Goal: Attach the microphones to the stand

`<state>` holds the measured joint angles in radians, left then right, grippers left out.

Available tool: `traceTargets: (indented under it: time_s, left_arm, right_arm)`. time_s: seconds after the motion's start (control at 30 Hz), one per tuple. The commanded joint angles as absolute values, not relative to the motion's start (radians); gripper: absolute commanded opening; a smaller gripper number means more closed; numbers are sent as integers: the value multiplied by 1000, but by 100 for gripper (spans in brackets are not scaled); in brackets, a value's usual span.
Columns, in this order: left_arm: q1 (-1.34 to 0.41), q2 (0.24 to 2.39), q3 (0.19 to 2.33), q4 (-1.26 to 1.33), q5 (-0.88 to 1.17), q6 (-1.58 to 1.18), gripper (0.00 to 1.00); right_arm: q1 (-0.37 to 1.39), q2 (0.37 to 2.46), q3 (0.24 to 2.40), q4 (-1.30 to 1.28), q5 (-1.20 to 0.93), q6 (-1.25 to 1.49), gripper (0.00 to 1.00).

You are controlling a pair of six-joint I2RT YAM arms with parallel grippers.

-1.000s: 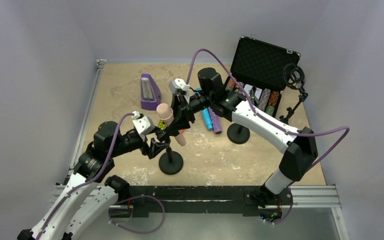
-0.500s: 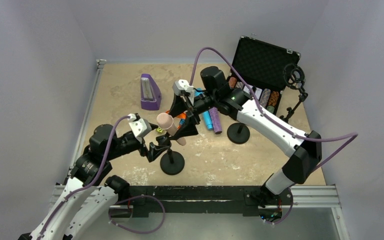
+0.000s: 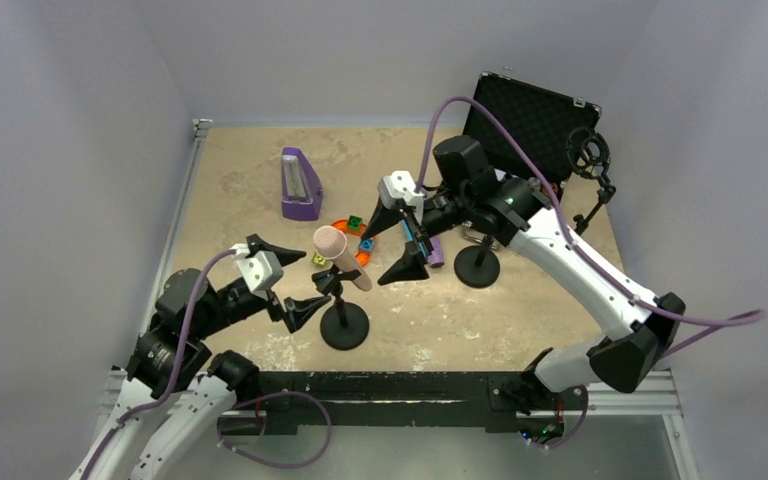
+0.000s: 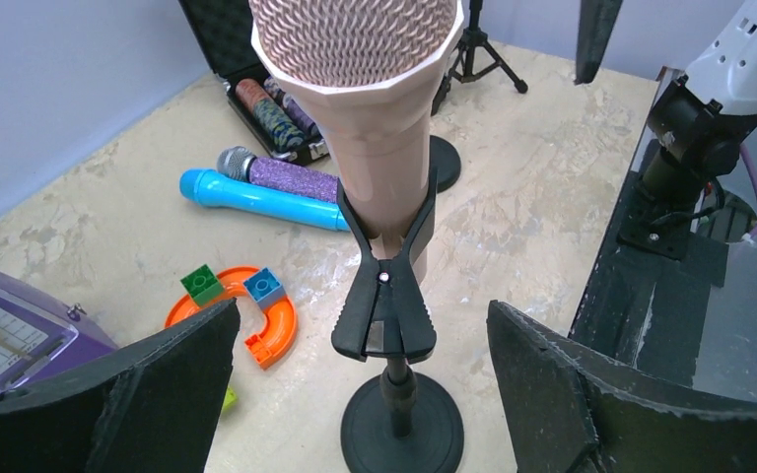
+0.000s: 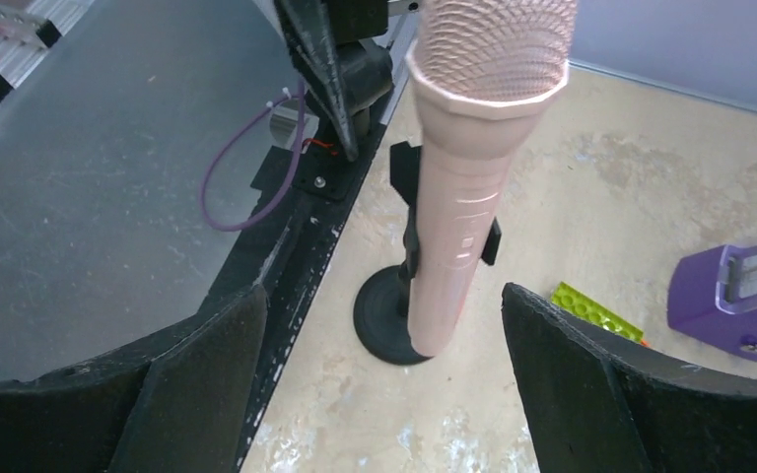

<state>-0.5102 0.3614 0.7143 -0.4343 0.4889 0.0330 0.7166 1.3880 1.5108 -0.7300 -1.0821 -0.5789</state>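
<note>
Beige tabletop — we see the pink mic (image 3: 334,247) clipped in the stand (image 3: 343,326), left gripper (image 3: 316,276) and right gripper (image 3: 372,258) both spread wide, empty; only the left wrist view — not the right — shows the blue mic (image 4: 256,200).

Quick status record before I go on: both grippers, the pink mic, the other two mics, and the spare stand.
left gripper: open, holding nothing
right gripper: open, holding nothing
pink microphone: clamped in near stand, head up, tilted
blue microphone: lying on the table, beside the purple one
purple microphone: lying on the table
far stand: no microphone on it
</note>
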Motion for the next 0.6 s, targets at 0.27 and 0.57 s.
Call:
traceTargets:
  time_s: [0.27,0.57]
  left_arm:
    - [-506,314,688,-456,364,-242,99]
    - [-508,185,568,-421,270,-396,99]
  right_arm:
    - [662,1163,1293,-853,-1026,-763,92]
    - [645,1067,1109,-843,-1149,-823,93]
